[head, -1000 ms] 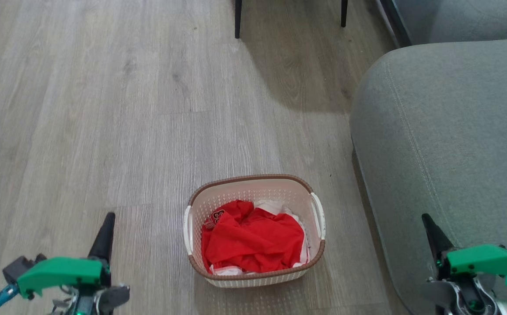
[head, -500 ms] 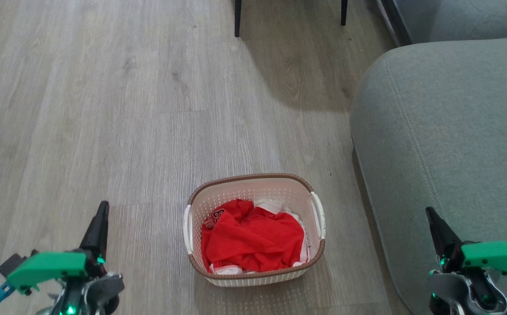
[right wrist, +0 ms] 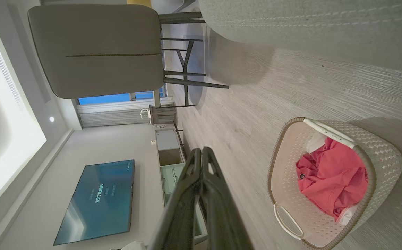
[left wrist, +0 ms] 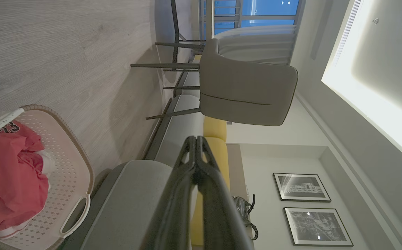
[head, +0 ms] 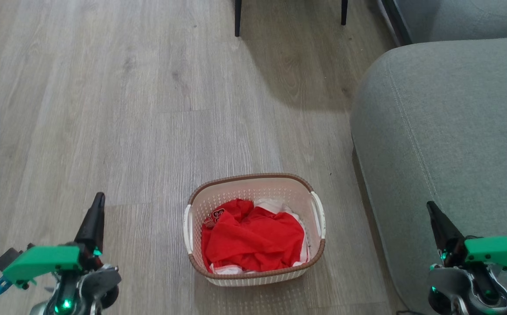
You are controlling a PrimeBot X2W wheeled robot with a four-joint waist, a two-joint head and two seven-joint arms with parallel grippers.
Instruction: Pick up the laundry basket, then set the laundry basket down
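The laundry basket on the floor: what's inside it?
The laundry basket holds a crumpled red garment, with white cloth peeking out at its far and near edges. Anything beneath them, and the basket's bottom, is covered.

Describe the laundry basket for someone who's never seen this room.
Find the big grey fabric sofa at the head view's right. On the pale wood floor beside it stands a small oval cream-white perforated plastic laundry basket. Nothing else has its brown woven-look rim or crumpled red cloth inside.
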